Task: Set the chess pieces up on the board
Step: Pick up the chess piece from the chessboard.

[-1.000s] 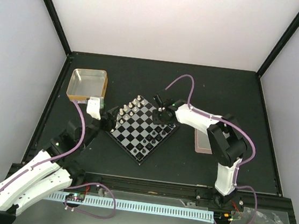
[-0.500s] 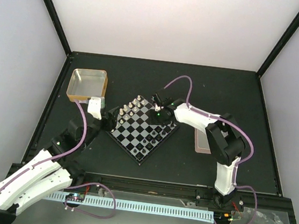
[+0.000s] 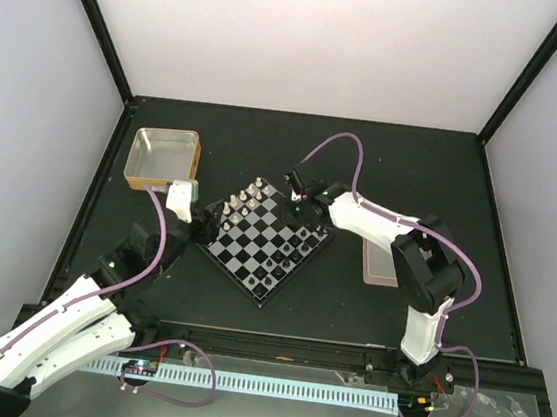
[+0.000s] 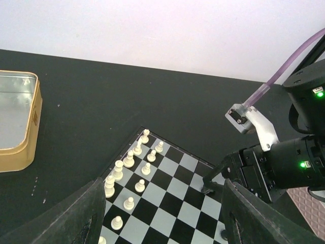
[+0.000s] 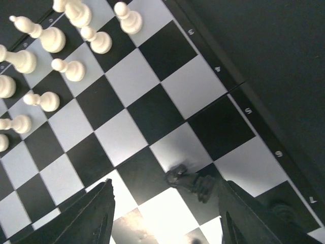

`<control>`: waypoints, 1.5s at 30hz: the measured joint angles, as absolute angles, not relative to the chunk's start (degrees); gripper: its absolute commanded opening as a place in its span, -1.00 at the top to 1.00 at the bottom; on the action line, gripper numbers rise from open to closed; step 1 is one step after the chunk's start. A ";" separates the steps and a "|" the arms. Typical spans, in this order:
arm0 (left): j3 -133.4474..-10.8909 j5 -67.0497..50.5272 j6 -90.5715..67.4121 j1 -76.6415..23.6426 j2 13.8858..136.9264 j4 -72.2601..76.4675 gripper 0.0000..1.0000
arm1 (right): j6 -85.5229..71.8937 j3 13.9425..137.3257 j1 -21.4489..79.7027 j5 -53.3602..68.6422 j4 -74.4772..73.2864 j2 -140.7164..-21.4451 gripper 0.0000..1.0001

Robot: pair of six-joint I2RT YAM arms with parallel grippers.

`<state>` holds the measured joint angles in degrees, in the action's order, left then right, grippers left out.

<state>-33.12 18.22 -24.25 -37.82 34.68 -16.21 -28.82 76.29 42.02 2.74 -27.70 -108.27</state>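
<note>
Top external view: the dark tabletop (image 3: 443, 177) spreads between pale walls. The left arm (image 3: 64, 325) reaches from the near left toward the board's left corner. The right arm (image 3: 422, 275) rises at the near right, bends, and stretches left to the board's far right edge.

A gold-rimmed tray (image 3: 164, 155) sits at the far left, apart from the board. A pinkish tray (image 3: 380, 270) lies right of the board, partly hidden under the right arm.

The board (image 3: 253, 251) lies mid-tabletop, turned cornerwise.

The left claw (image 3: 209, 221) hangs just beside the board's left corner. In the left wrist view its fingers (image 4: 86, 218) stand wide apart with nothing between them but the checks below: released.

The right claw (image 3: 299, 201) is over the board's far right edge. In the right wrist view its fingers (image 5: 96, 218) are also spread, released, one on each side of a blurred black piece (image 5: 190, 182) that rests on the board near the numbered rim and touches neither finger.

The white pieces (image 3: 242, 199) stand in two rows along the far left edge. The black pieces (image 3: 288, 255) stand along the near right side, too small to count.
</note>
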 measured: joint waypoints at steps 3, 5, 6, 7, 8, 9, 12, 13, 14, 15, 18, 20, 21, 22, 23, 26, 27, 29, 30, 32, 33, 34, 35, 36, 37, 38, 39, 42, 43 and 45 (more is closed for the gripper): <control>-33.12 18.04 -24.27 -37.82 35.00 -16.21 -0.29 | -27.33 76.44 42.00 0.75 -27.68 -108.47 -0.19; -33.12 17.93 -24.27 -37.82 35.07 -16.21 -0.29 | -26.63 77.06 41.98 0.01 -27.75 -109.03 -0.20; -33.12 17.93 -24.27 -37.82 35.31 -16.21 -0.29 | -26.24 77.43 41.98 -0.16 -27.77 -109.45 -0.21; -33.12 17.91 -24.29 -37.82 35.33 -16.21 -0.30 | -25.89 77.82 41.98 -0.32 -27.86 -109.86 -0.22; -33.12 17.89 -24.29 -37.82 35.38 -16.21 -0.29 | -25.61 78.15 41.95 -0.36 -27.88 -110.34 -0.22; -33.12 17.85 -24.29 -37.82 35.46 -16.23 -0.30 | -25.34 78.37 41.95 -0.36 -27.90 -110.76 -0.22; -33.12 17.76 -24.34 -37.82 35.70 -16.23 -0.30 | -24.43 78.98 41.95 -0.05 -28.53 -112.18 -0.22; -33.12 17.74 -24.36 -37.82 35.77 -16.21 -0.30 | -24.25 79.13 41.95 0.14 -28.69 -112.57 -0.22; -33.12 17.74 -24.38 -37.82 35.88 -16.23 -0.30 | -24.08 79.35 41.95 0.34 -28.99 -113.16 -0.21; -33.12 17.74 -24.45 -37.82 36.05 -16.21 -0.30 | -23.90 79.55 41.95 0.60 -29.28 -113.62 -0.22; -33.12 17.72 -24.62 -37.82 36.45 -16.21 -0.30 | -23.59 79.68 41.95 1.67 -30.20 -114.61 -0.21; -33.12 17.69 -24.64 -37.82 36.73 -16.23 -0.29 | -23.31 79.81 41.95 2.61 -30.68 -114.69 -0.18; -33.12 17.65 -24.64 -37.82 36.82 -16.21 -0.30 | -23.24 79.99 41.95 3.11 -31.09 -114.72 -0.17; -33.12 17.63 -24.64 -37.82 36.91 -16.23 -0.30 | -23.24 80.14 41.95 3.66 -31.57 -114.72 -0.15; -33.12 17.58 -24.64 -37.82 36.93 -16.23 -0.30 | -23.22 80.27 41.95 4.08 -32.08 -114.72 -0.14; -33.12 17.54 -24.64 -37.82 36.93 -16.23 -0.30 | -23.38 80.40 41.95 5.56 -32.86 -114.72 -0.11; -33.12 17.54 -24.67 -37.82 37.01 -16.21 -0.29 | -23.46 80.44 41.95 6.04 -33.01 -114.72 -0.10; -33.12 17.52 -24.64 -37.82 37.17 -16.21 -0.29 | -23.73 80.55 41.98 7.27 -33.26 -114.72 -0.09; -33.12 17.52 -24.67 -37.82 37.26 -16.21 -0.30 | -23.83 80.55 41.98 8.12 -33.28 -114.72 -0.08; -33.12 17.50 -24.67 -37.82 37.26 -16.21 -0.30 | -23.86 80.55 41.98 9.54 -33.28 -114.72 -0.05; -33.12 17.50 -24.67 -37.82 37.26 -16.21 -0.30 | -23.83 80.55 42.02 10.11 -33.28 -114.72 -0.04; -33.12 17.50 -24.67 -37.82 37.26 -16.21 -0.29 | -23.77 80.55 42.04 10.68 -33.28 -114.72 -0.02; -33.12 17.50 -24.67 -37.82 37.26 -16.21 -0.30 | -23.66 80.55 42.09 11.09 -33.30 -114.72 0.00; -33.12 17.47 -24.67 -37.82 37.26 -16.21 -0.29 | -23.44 80.55 42.13 11.33 -33.34 -114.72 0.04; -33.12 17.50 -24.67 -37.82 37.26 -16.21 -0.30 | -23.29 80.55 42.15 11.38 -33.41 -114.72 0.06; -33.12 17.47 -24.67 -37.82 37.26 -16.21 -0.29 | -23.18 80.55 42.30 11.38 -33.45 -114.72 0.08; -33.12 17.47 -24.67 -37.82 37.26 -16.21 -0.29 | -23.00 80.55 42.39 11.29 -33.52 -114.72 0.11; -33.12 17.47 -24.67 -37.82 37.26 -16.21 -0.29 | -22.37 80.55 42.83 10.41 -33.87 -114.72 0.24; -33.12 17.47 -24.67 -37.82 37.26 -16.21 -0.29 | -22.33 80.55 43.05 10.13 -34.09 -114.72 0.27; -33.12 17.47 -24.67 -37.82 37.28 -16.21 -0.30 | -21.85 80.79 43.62 9.10 -34.72 -115.02 0.32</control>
